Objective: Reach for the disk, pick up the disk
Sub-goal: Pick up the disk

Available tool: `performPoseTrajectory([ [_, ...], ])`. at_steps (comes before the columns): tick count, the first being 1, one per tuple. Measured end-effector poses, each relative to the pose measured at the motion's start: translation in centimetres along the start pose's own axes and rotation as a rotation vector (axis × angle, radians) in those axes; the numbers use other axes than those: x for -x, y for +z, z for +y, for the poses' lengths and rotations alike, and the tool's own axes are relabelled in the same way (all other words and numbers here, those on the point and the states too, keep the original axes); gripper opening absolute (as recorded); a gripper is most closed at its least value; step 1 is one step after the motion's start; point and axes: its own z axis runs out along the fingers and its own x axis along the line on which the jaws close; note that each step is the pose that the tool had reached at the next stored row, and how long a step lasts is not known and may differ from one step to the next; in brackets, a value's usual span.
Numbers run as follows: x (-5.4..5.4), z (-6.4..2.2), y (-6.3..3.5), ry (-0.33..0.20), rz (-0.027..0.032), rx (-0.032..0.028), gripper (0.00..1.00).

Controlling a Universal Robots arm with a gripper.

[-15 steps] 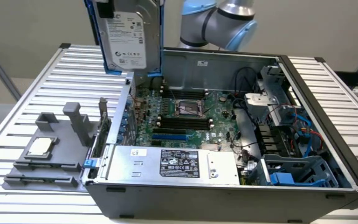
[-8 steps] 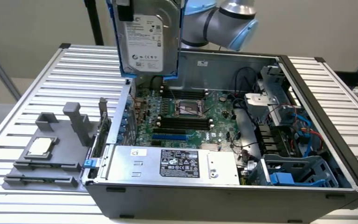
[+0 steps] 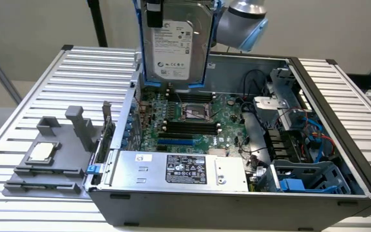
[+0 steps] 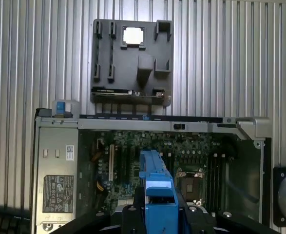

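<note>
The disk [image 3: 174, 46], a silver hard drive with a white label and blue rails, hangs upright in the air above the back of the open computer case [image 3: 237, 205]. My gripper [image 3: 166, 13] is shut on its top end, and a black finger [image 3: 153, 15] lies against the label side. In the wrist view the disk's blue rail [image 4: 157, 192] sticks out edge-on between the two black fingers [image 4: 137, 212] of my gripper [image 4: 158, 217], over the motherboard [image 4: 147, 146].
Under the disk lie the motherboard with its CPU socket [image 3: 195, 112] and memory slots. A big silver box with a black label [image 3: 179, 169] fills the case front. Cables and a blue drive cage [image 3: 308, 176] sit at the exterior view's right. A grey fixture [image 3: 50, 159] holding a CPU chip [image 3: 42, 151] rests on the slatted table.
</note>
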Motion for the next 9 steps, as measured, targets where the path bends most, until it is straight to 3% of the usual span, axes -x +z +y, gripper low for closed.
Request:
performPoseTrajectory([
  [9, -1.8, -3.59, -0.11, 0.000, -0.0001, 0.0000, 0.33],
])
